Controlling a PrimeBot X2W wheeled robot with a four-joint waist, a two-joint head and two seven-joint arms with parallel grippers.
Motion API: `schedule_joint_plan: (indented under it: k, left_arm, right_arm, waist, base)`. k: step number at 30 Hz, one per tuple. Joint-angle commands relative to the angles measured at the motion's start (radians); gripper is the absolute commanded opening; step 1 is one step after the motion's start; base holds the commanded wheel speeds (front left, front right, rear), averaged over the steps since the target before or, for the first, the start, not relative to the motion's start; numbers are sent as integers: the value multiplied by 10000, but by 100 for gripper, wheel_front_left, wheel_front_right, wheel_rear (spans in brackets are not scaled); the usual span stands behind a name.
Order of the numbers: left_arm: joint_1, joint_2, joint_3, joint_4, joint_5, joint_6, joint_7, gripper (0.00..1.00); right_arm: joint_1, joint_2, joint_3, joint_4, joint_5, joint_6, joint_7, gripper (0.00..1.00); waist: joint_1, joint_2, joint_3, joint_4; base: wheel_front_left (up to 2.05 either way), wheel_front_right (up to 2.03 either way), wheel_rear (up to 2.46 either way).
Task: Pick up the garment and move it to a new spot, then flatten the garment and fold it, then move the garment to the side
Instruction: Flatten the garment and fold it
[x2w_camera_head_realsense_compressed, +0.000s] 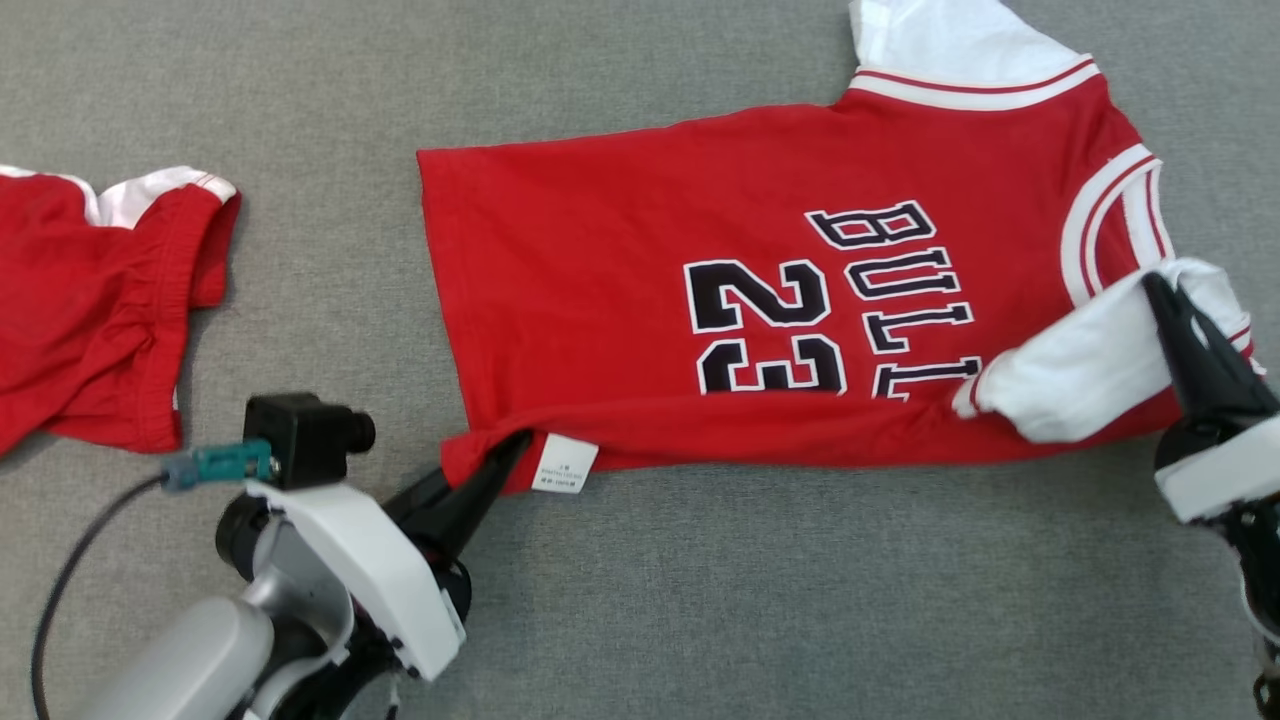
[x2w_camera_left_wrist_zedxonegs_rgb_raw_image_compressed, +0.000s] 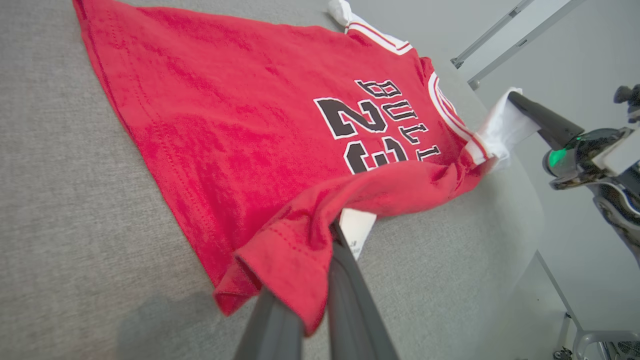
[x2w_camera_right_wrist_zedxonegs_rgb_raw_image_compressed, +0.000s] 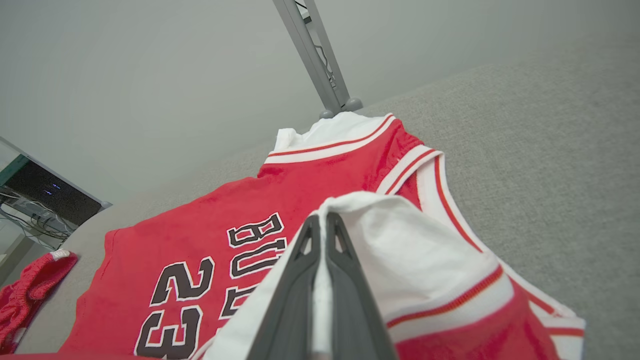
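The garment (x2w_camera_head_realsense_compressed: 640, 260) is a red jersey with white sleeves and black "BULLS 23" lettering, spread on the grey surface with its near edge lifted and folded over. My left gripper (x2w_camera_head_realsense_compressed: 515, 445) is shut on the red hem corner beside the white care label (x2w_camera_head_realsense_compressed: 565, 463); in the left wrist view that corner (x2w_camera_left_wrist_zedxonegs_rgb_raw_image_compressed: 280, 260) drapes over the fingers (x2w_camera_left_wrist_zedxonegs_rgb_raw_image_compressed: 345, 280). My right gripper (x2w_camera_head_realsense_compressed: 1160, 290) is shut on the white sleeve (x2w_camera_head_realsense_compressed: 1085, 360), holding it raised over the jersey. From the right wrist, the sleeve (x2w_camera_right_wrist_zedxonegs_rgb_raw_image_compressed: 400, 250) wraps over the closed fingertips (x2w_camera_right_wrist_zedxonegs_rgb_raw_image_compressed: 322, 222).
A second red garment with white trim (x2w_camera_head_realsense_compressed: 90, 300) lies crumpled at the left. The grey surface (x2w_camera_head_realsense_compressed: 800, 600) stretches bare in front of the jersey. A metal post (x2w_camera_right_wrist_zedxonegs_rgb_raw_image_compressed: 315, 55) stands beyond the far edge, and the surface's right edge (x2w_camera_left_wrist_zedxonegs_rgb_raw_image_compressed: 530, 200) drops off near my right arm.
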Motion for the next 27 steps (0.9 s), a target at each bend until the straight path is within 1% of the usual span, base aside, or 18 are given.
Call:
schedule_joint_plan:
  k: [1, 5, 8, 9, 10, 11, 12, 14, 17, 20, 23, 25, 27]
  left_arm:
    - [-366, 97, -27, 173, -47, -137, 256, 0]
    - [-1059, 252, 39, 730, -394, -391, 951, 0]
    - [-1369, 193, -11, 1155, -640, -570, 1350, 0]
    - [-1489, 179, -40, 1295, -664, -627, 1445, 16]
    - [-1591, 151, -29, 1460, -700, -653, 1525, 46]
    - [-1671, 126, -63, 1600, -714, -691, 1562, 100]
    - [-1736, 103, -114, 1714, -705, -755, 1633, 100]
    - [-1817, 86, -115, 1909, -590, -852, 1518, 100]
    - [-1688, 212, 123, 1904, -535, -984, 1075, 100]
    - [-1103, 451, 553, 1616, -565, -864, 408, 100]
    - [-419, 544, 792, 1317, -774, -682, -20, 100]
    - [-96, 481, 761, 1269, -843, -582, -145, 100]
    - [85, 307, 593, 1250, -886, -612, -163, 100]
  right_arm:
    - [-327, -89, -122, 162, -50, 5, 152, 0]
    - [-1187, -163, -323, 680, -384, 5, 448, 0]
    - [-1693, -146, -232, 1143, -631, 5, 695, 0]
    - [-1837, -167, -184, 1286, -758, 5, 772, 0]
    - [-1968, -178, -108, 1451, -912, 5, 800, 27]
    - [-2063, -211, 22, 1567, -1071, 5, 795, 98]
    - [-2105, -255, 128, 1706, -1200, 5, 851, 100]
    - [-2106, -380, 339, 1799, -1446, 5, 728, 100]
    - [-1687, -609, 528, 1554, -1555, 4, 518, 100]
    - [-937, -939, 552, 996, -1604, 4, 416, 100]
    - [8, -1222, 357, 414, -1652, 4, 612, 100]
    - [481, -1391, 189, 86, -1778, 5, 780, 100]
    - [756, -1399, -21, -123, -1861, 5, 933, 100]
  waist:
    - [0, 0, 105, 131]
    - [0, 0, 238, 196]
    - [0, 0, 320, 184]
    - [0, 0, 342, 180]
    - [0, 0, 356, 174]
    - [0, 0, 365, 167]
    - [0, 0, 369, 163]
    - [0, 0, 345, 159]
    - [0, 0, 236, 136]
    - [0, 0, 43, 65]
    - [0, 0, -64, 61]
    - [0, 0, -18, 85]
    - [0, 0, 63, 97]
  base:
    - [0, 0, 0]
    - [0, 0, 0]
    - [0, 0, 0]
    - [0, 0, 0]
    - [0, 0, 0]
    - [0, 0, 0]
    - [0, 0, 0]
    - [0, 0, 0]
    - [0, 0, 0]
    - [0, 0, 0]
    - [0, 0, 0]
    - [0, 0, 0]
    - [0, 0, 0]
